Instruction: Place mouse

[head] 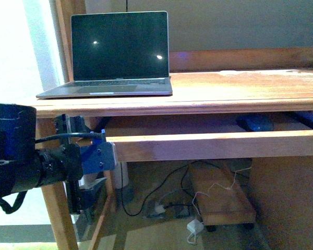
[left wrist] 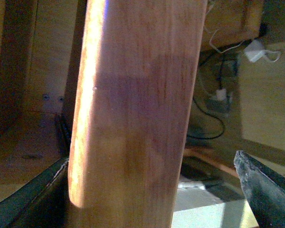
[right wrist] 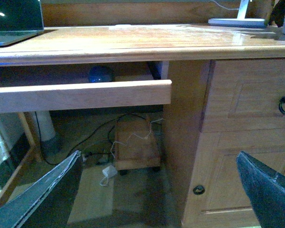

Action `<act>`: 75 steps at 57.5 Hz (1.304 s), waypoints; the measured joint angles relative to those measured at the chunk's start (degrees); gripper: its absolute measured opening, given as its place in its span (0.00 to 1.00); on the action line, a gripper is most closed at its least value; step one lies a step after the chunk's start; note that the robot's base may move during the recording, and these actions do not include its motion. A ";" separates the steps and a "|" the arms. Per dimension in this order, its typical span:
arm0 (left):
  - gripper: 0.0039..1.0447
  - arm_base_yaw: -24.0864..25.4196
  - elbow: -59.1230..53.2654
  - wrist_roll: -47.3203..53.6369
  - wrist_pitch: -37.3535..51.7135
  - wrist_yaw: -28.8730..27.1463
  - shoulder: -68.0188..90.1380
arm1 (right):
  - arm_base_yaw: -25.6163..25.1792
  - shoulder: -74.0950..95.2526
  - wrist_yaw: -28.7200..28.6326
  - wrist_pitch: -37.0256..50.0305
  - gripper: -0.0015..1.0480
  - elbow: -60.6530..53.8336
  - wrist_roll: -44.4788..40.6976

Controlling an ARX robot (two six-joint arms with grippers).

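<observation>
1. Landmark: the long pale wooden front rail of the pull-out shelf, standing fwd from under the brown wooden table.
2. The small dark grey oval plastic mouse lies on the shelf just behind the rail, toward its right end and under the table top. Nothing touches it.
3. The left gripper is at the rail's left end, jaws apart w/ the rail between them. One jaw looks to be against the wood and the other is clearly off it, so no clamp.
4. The right gripper is in front of the rail and lower, well apart from it. Jaws wide apart, nothing in them.
5. The open grey metal laptop sits on the table above the rail's left end.
6. Step, my read: the shelf is not yet out far enough and the mouse is still under the table top, so the pick is not yet begun.
7. Next move prob. needs the left gripper to pull the rail and shelf further out, so the mouse comes clear of the table top. Once the shelf is out, the mouse can be reached from above. The smooth dome could slip, so grip low across the mouse's narrow sides. Drop spot is likely the table top above the rail, beside the laptop.
</observation>
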 joint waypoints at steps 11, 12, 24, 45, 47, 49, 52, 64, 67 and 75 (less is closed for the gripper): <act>0.93 -2.73 -7.72 -9.75 -7.74 2.73 -8.96 | 0.00 0.00 0.02 0.00 0.93 0.00 0.00; 0.93 -3.10 -8.35 -10.95 -7.91 3.08 -9.57 | 0.00 0.00 0.00 0.00 0.93 0.00 0.00; 0.93 -6.88 -12.72 -21.20 -10.80 7.69 -14.97 | 0.00 0.00 0.02 0.00 0.93 0.00 0.00; 0.93 -9.27 -15.47 -50.84 -10.80 19.06 -21.31 | 0.00 0.00 0.02 0.00 0.93 0.00 0.00; 0.93 -9.40 -15.76 -54.01 -10.14 20.02 -21.92 | 0.00 0.00 0.02 0.00 0.93 0.00 0.00; 0.93 -9.46 -16.02 -57.46 -9.14 20.70 -22.45 | 0.00 0.00 0.02 0.00 0.93 0.00 0.00; 0.93 -9.57 -16.41 -64.28 -6.60 21.66 -23.41 | 0.00 0.00 0.02 0.00 0.93 0.00 0.00; 0.93 -8.57 -16.28 -84.91 5.29 18.05 -28.24 | 0.00 0.00 0.02 0.00 0.93 0.00 0.00; 0.93 -8.02 -15.76 -88.46 5.86 14.73 -29.86 | 0.00 0.00 0.00 0.00 0.93 0.00 0.00; 0.93 -7.06 -15.54 -89.00 0.90 1.09 -35.98 | 0.00 0.00 0.02 0.00 0.93 0.00 0.00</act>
